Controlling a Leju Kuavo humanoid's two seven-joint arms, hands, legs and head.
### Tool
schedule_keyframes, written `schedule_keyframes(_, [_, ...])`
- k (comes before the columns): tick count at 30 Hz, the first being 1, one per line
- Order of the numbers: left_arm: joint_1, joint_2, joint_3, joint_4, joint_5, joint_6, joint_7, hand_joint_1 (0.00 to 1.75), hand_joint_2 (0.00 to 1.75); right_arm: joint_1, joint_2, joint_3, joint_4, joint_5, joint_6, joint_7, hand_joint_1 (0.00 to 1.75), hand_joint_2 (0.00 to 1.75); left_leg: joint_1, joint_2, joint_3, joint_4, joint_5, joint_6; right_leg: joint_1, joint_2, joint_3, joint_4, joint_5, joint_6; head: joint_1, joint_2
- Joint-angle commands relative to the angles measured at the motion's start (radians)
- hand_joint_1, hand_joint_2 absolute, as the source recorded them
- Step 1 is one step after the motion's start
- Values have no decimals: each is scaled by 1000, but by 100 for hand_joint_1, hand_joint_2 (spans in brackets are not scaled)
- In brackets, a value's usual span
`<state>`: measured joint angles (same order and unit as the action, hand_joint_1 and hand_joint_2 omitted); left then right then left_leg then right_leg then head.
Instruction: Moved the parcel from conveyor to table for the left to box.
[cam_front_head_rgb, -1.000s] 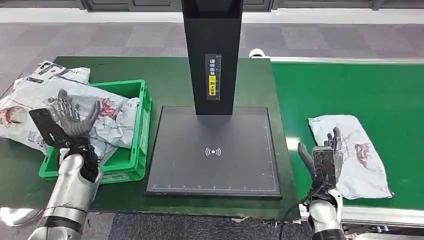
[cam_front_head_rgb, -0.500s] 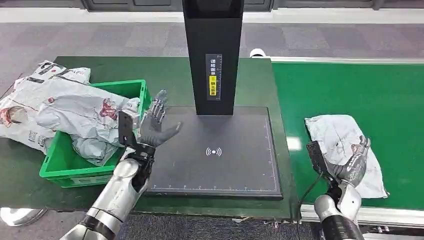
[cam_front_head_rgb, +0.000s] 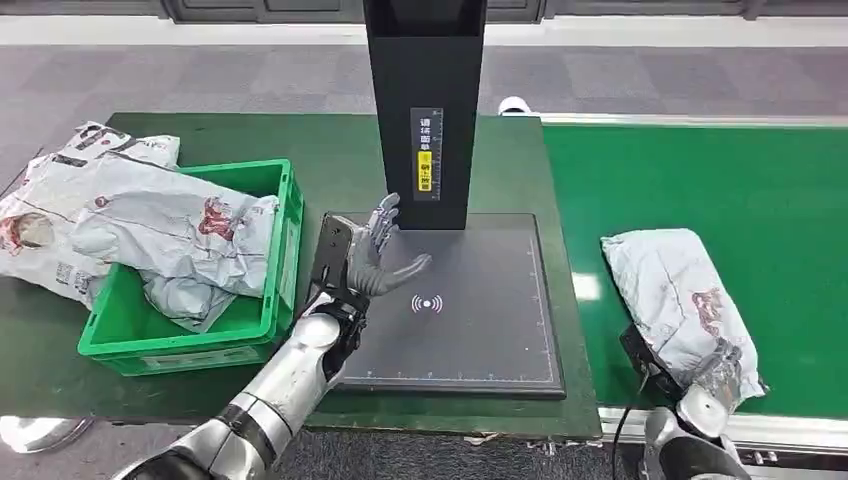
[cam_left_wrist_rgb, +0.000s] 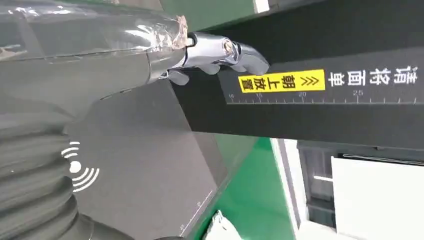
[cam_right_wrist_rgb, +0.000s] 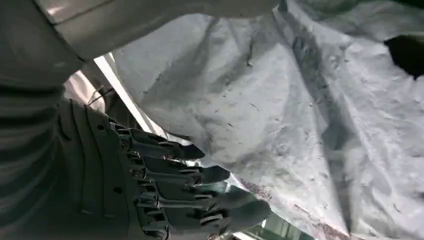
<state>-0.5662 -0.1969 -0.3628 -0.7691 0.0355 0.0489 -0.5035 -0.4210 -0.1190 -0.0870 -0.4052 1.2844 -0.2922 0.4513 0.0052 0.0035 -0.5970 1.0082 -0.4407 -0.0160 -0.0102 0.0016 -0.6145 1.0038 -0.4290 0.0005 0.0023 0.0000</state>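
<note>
Crumpled grey plastic mailer parcel (cam_front_head_rgb: 683, 305): on green conveyor belt (cam_front_head_rgb: 700, 180), at 3 o'clock of black scanner pad (cam_front_head_rgb: 480, 330); near end raised. Not yet transferred.
Right hand (cam_front_head_rgb: 712, 378): at 6 o'clock of parcel, fingers (cam_right_wrist_rgb: 190, 175) curled under its edge, apparently gripping.
Left hand (cam_front_head_rgb: 372, 258): empty, fingers spread, above pad.
Green plastic crate (cam_front_head_rgb: 262, 300): at 9 o'clock, holding other mailers.
Remaining: lift, carry to table, boxing.

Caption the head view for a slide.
Left hand open above the scanner pad; right hand grips the grey parcel on the conveyor.
</note>
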Motion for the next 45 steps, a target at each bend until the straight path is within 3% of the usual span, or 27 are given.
schedule_keyframes(1, [-72,-3,-49,133,3,-3,1,0,175,-21,-21,-52,121,2,21,5,0,175,0,-4,2,-1,0,1,0,-4,3,-1,-1,1,0,0])
schedule_keyframes(3, [-72,-3,-49,133,3,-3,1,0,175,-22,-21,-51,124,5,32,7,0,175,1,-6,3,-2,1,2,1,-7,6,-4,0,2,0,0])
schedule_keyframes(5, [-73,5,-45,136,5,-4,1,0,175,-27,-22,-81,146,-15,120,16,0,175,0,-5,3,-1,2,4,0,-7,6,-3,-1,2,0,0])
schedule_keyframes(6, [-72,8,-44,136,5,-5,2,0,175,-26,-21,-95,150,-29,140,2,7,175,0,-4,2,-1,1,4,-1,-6,6,-2,-1,3,0,0])
schedule_keyframes(7, [-72,15,-47,139,-1,-3,4,0,175,-20,-23,-109,158,-44,168,-14,175,175,1,-5,2,-1,2,5,-1,-6,7,-3,0,4,0,0])
schedule_keyframes(12, [-44,41,-5,156,10,21,11,0,175,-19,-11,-112,147,-25,89,-49,175,175,1,-5,8,-4,3,6,0,-6,13,-8,1,6,0,0])
schedule_keyframes(15, [-21,49,20,144,9,40,4,0,175,-61,4,-98,125,1,-46,-99,175,175,2,-5,10,-3,1,8,-1,-5,16,-9,0,8,0,0])
schedule_keyframes(17, [3,55,50,111,5,65,7,0,175,-93,28,-97,77,-6,-226,-210,175,175,1,-3,9,-1,0,8,-1,-4,15,-7,0,8,0,0])
schedule_keyframes(20, [21,60,87,78,-4,93,13,0,175,-123,75,-112,-11,-93,-334,-392,175,175,1,0,8,-3,0,8,-2,-1,14,-7,1,8,0,0])
schedule_keyframes(22, [30,61,121,54,-10,109,14,0,175,-91,116,-90,-165,-219,-371,-549,175,175,-1,3,5,0,0,8,-3,3,9,-3,2,8,0,0])
schedule_keyframes(24, [44,60,150,23,-27,123,9,0,175,-23,137,-9,-351,-347,-353,-614,175,175,-1,6,4,-1,-1,7,-3,7,7,-3,2,7,0,0])
schedule_keyframes(26, [56,64,169,2,-42,138,0,0,175,31,147,75,-503,-461,-348,-688,175,175,0,0,2,0,0,7,-3,1,6,-1,2,8,0,0])
schedule_keyframes(27, [58,66,170,-1,-42,136,0,0,175,40,148,86,-523,-463,-346,-676,175,175,1,4,4,-2,0,6,-2,5,5,-2,2,7,0,0])
schedule_keyframes(28, [59,68,172,-5,-52,149,-5,0,175,50,147,104,-553,-495,-318,-686,175,175,1,-1,3,-1,1,6,-2,0,5,-2,1,7,0,0])
schedule_keyframes(32, [54,84,217,-33,-59,174,-17,0,175,82,160,309,-717,-514,-207,-695,175,175,0,-3,3,-2,1,5,-1,-2,6,-2,-1,5,0,0])
schedule_keyframes(34, [42,87,223,-37,-75,185,-13,0,175,89,170,396,-754,-469,-158,-642,175,175,1,2,2,-1,0,5,0,3,4,0,-1,4,0,0])
schedule_keyframes(38, [41,89,219,-31,-86,172,-1,0,175,165,175,552,-778,-398,-78,-578,175,175,2,-3,1,-1,1,4,1,-1,4,-1,-1,4,0,0])
schedule_keyframes(42, [44,89,219,-31,-82,171,-6,0,175,167,163,564,-768,-409,-88,-574,175,175,2,-5,2,-1,1,3,1,-4,5,-1,-2,4,0,0])
schedule_keyframes(45, [50,99,207,-41,-82,166,-9,0,175,177,137,618,-765,-425,57,-542,175,175,1,-4,1,-2,1,4,0,-3,4,-1,-2,4,0,0])
